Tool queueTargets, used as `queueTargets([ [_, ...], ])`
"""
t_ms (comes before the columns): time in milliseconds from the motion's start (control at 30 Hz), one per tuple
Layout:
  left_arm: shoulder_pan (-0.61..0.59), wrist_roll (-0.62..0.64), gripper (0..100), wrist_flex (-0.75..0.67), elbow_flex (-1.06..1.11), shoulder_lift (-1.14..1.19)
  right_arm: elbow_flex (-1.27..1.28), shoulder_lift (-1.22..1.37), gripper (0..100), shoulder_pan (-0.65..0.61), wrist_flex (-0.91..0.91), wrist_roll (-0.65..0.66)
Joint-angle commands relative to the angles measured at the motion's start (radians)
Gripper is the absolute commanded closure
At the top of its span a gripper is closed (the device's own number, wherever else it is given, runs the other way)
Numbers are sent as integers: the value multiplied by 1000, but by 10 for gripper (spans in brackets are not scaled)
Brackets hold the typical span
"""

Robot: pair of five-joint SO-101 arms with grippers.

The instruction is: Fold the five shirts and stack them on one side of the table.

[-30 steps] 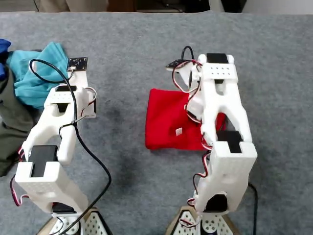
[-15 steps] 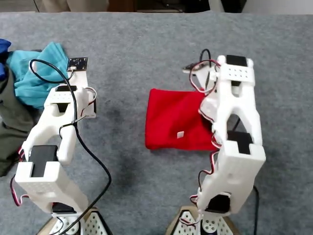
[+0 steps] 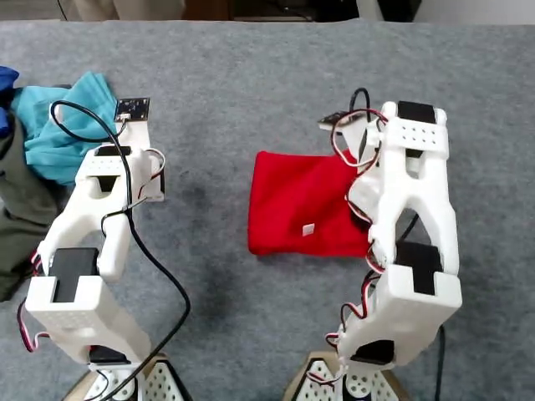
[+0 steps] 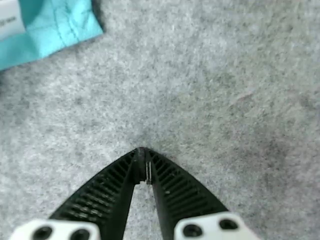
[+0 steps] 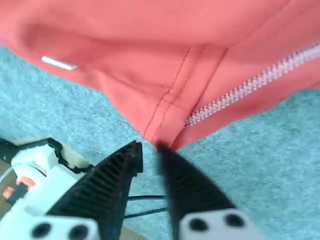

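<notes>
Red shirt (image 3: 301, 209) lies folded mid-table, so the fold looks near done. Right gripper (image 5: 150, 150) is at its corner by the zipper (image 5: 250, 84), fingers slightly apart, nothing pinched. Left gripper (image 4: 142, 167) is well apart from it, fingers together, empty. Teal shirt (image 3: 58, 125) lies farther off. Next: pinch that corner cleanly, then finish the fold or drag it aside.

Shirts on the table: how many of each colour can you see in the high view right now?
Red shirt, folded: 1
Teal shirt, crumpled: 1
Dark olive garment: 1
Blue garment, a sliver at the picture's edge: 1
Total: 4 in sight
</notes>
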Motion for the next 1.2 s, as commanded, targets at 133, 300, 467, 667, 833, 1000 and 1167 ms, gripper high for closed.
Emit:
queueTargets([
  [133, 12, -5, 979, -14, -20, -8, 7, -53, 735, -104, -11, -26],
  [300, 12, -6, 979, -12, -20, -8, 5, 35, 779, -107, -32, -28],
  [467, 14, -29, 979, -12, -18, -8, -1, 79, 865, -73, -34, -23],
  [667, 14, -29, 979, -12, -18, -8, -41, 77, 995, -33, -23, -28],
  [833, 14, -29, 979, -12, -18, -8, -104, 73, 991, -18, 23, -26],
  [1000, 14, -29, 979, -12, -18, -8, -102, 12, 991, -4, 25, -23],
  [1167, 14, -29, 979, -11, -18, -8, -107, -31, 991, 56, 25, 3],
])
